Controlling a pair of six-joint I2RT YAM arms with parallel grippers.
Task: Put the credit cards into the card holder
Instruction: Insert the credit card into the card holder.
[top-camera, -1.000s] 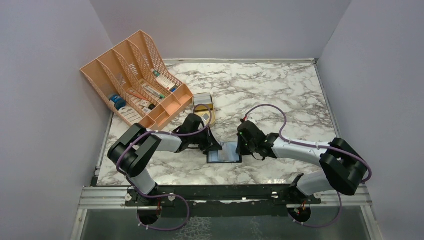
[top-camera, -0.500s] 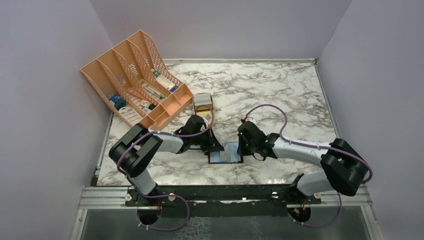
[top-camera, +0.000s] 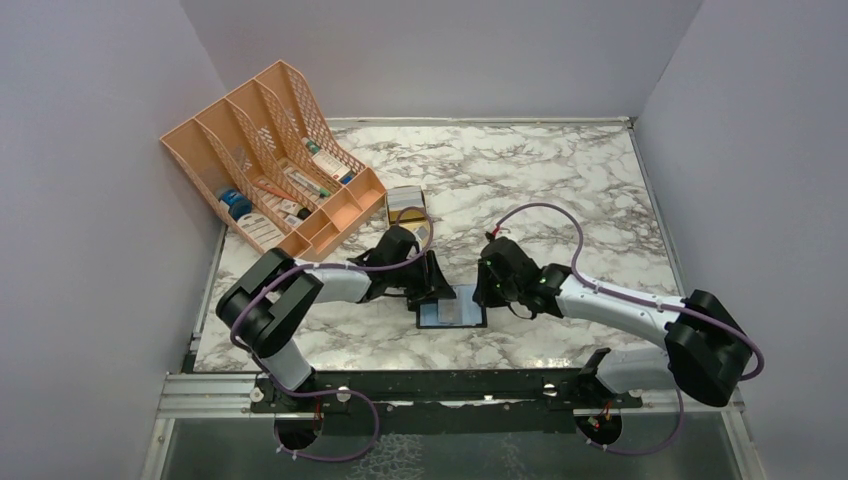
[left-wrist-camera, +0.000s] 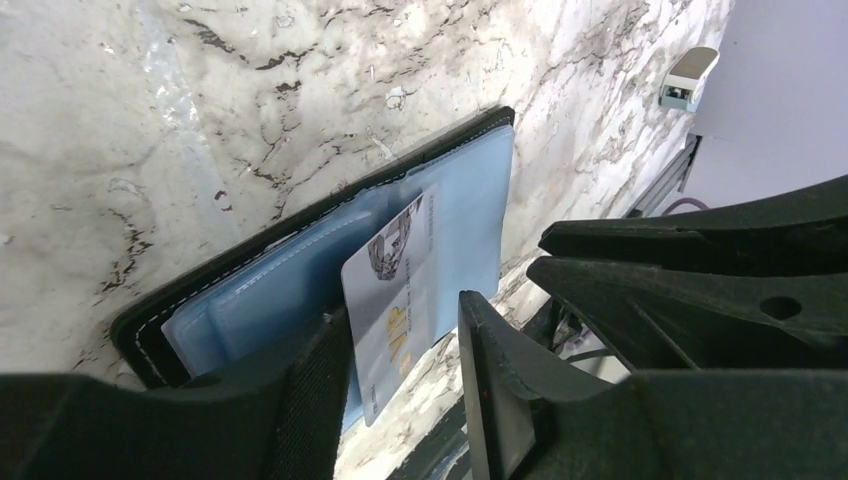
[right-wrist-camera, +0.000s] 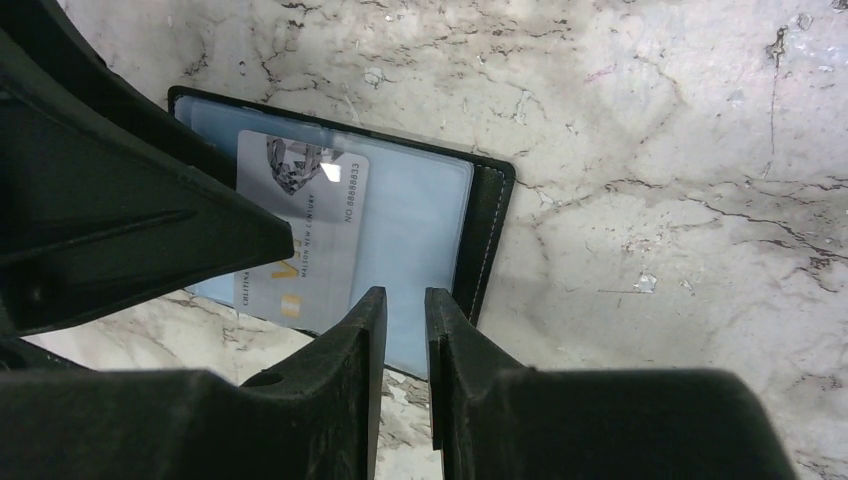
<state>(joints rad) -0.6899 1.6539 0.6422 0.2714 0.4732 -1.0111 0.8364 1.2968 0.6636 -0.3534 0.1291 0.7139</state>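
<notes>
A white counter (top-camera: 560, 190) veined with grey, walled in pale lilac on three sides, carried everything. The left jaws stood parted over the left half of the open card holder (right-wrist-camera: 420, 220), one pale grey credit card (left-wrist-camera: 395, 300) lying between the two black fingers (left-wrist-camera: 310, 400). The card's left edge met one finger, and a strip of blue lining showed between its other edge and the second finger. The card lay flat on the blue-grey lining, its near end close to the holder's edge. The right jaws were drawn almost together, only a thin slit between the fingers (right-wrist-camera: 365, 340), with nothing seen in that slit but lining, the holder's edge and marble. Their tips sat over the right half of the holder, and whether they pressed on it I could not tell. The holder lay open in the near middle of the counter, between the two arms. Just beyond the left arm sat a small tan tin (top-camera: 407, 205), and further left a peach mesh file organiser (top-camera: 270, 160) stood at the far left corner.
</notes>
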